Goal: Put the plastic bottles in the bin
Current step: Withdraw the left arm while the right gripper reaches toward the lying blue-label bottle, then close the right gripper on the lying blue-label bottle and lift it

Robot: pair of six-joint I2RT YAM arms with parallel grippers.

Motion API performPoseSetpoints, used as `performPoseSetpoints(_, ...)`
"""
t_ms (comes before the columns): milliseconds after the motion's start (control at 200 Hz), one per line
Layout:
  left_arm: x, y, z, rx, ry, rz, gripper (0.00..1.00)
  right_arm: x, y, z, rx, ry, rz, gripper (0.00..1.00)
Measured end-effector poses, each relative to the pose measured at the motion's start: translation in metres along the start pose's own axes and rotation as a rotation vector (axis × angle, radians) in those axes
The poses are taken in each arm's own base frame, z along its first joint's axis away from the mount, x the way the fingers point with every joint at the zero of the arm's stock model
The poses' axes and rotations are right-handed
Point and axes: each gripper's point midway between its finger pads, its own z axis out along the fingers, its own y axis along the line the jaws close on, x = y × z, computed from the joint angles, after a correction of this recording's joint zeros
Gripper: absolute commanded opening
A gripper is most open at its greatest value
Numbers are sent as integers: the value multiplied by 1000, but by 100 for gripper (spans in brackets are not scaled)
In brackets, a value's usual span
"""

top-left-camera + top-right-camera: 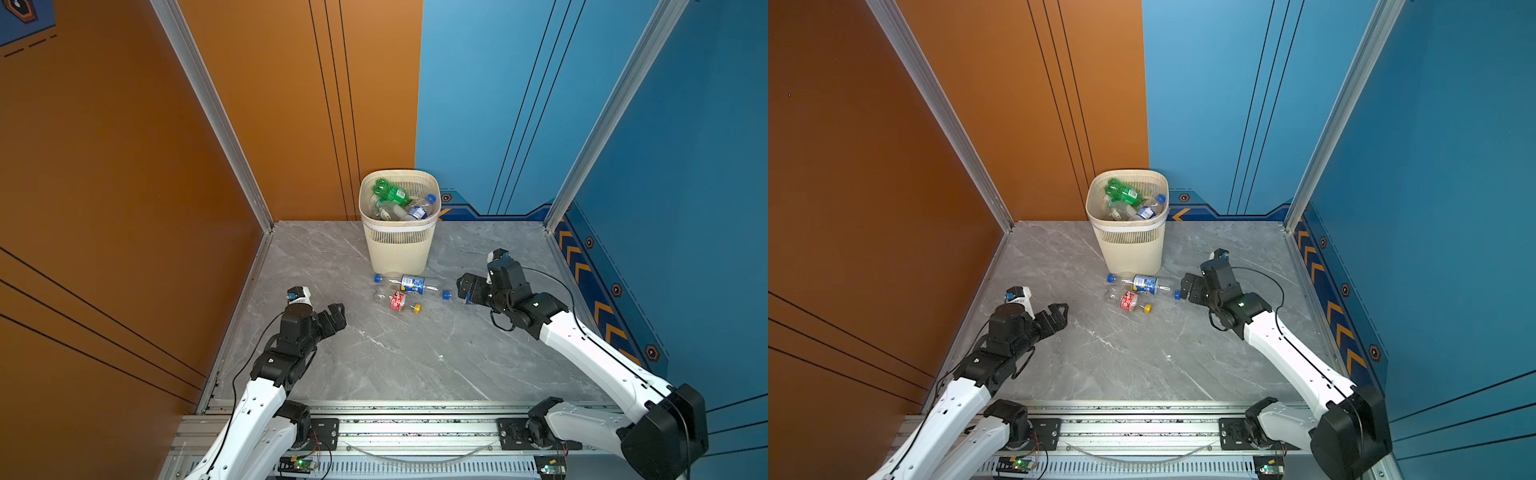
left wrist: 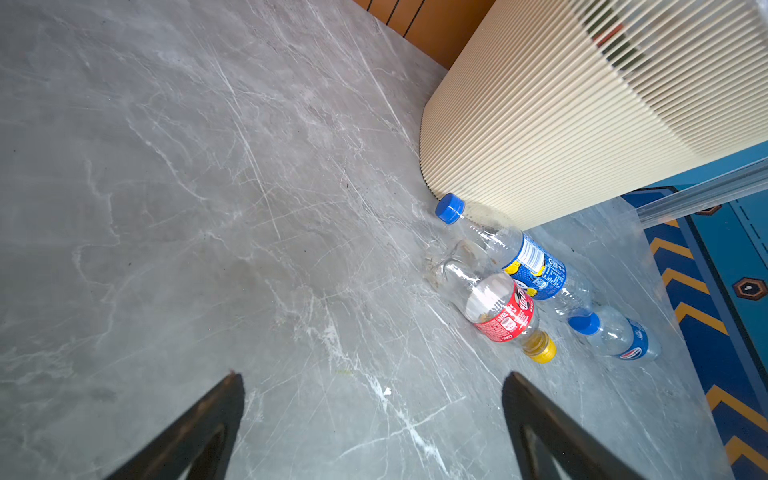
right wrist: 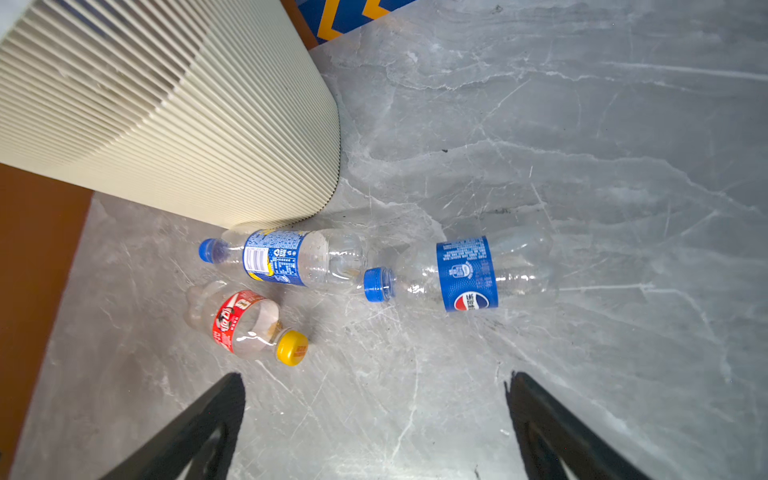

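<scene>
Plastic bottles (image 1: 411,284) are in two places: several lie inside the bin (image 1: 398,253), with a green bottle (image 1: 388,191) on top of the heap, and three lie on their sides on the worktop (image 1: 374,357) just in front of it. The bottle with the blue-and-yellow label (image 3: 272,257) is closest, its body just beside the bin's foot; whether it touches I cannot tell. The red-label bottle (image 3: 241,320) with the yellow cap lies just beside it, on the side away from the bin. The Pepsi bottle (image 3: 467,274) lies in line with the first one, its blue cap against that one's bottom end.

I judge all three to be empty, so very light, with thin walls that will dent under a hard squeeze. They are round and smooth, so they can roll away or slip out of the fingers. The best place to take hold, I think, is across the middle of the body, on the label band, with the fingers crossing the long axis. Held at the cap, the bottle would swing.

My right hand (image 1: 463,289) is open wide and empty. It hovers over the Pepsi bottle, which it mostly hides in both top views. My left hand (image 1: 340,315) is also open and empty, low over the worktop, well apart from the bottles.
</scene>
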Motion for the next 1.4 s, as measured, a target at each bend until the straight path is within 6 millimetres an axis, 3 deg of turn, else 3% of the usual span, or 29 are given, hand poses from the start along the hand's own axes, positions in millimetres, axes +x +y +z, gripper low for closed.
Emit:
performPoseSetpoints(380,-2,2,-4,-3,-11,-9,98,18,11,71,47,245,-422,100)
performPoseSetpoints(651,-2,5,-7,-11,-10,-13,98,33,47,108,-16,307,-649,100)
performPoseSetpoints(1141,1,9,-8,-23,-2,-20,98,47,58,155,-36,365,-803,100)
performPoseSetpoints(1397,1,9,-8,-23,-2,-20,98,62,62,164,-61,400,-837,91)
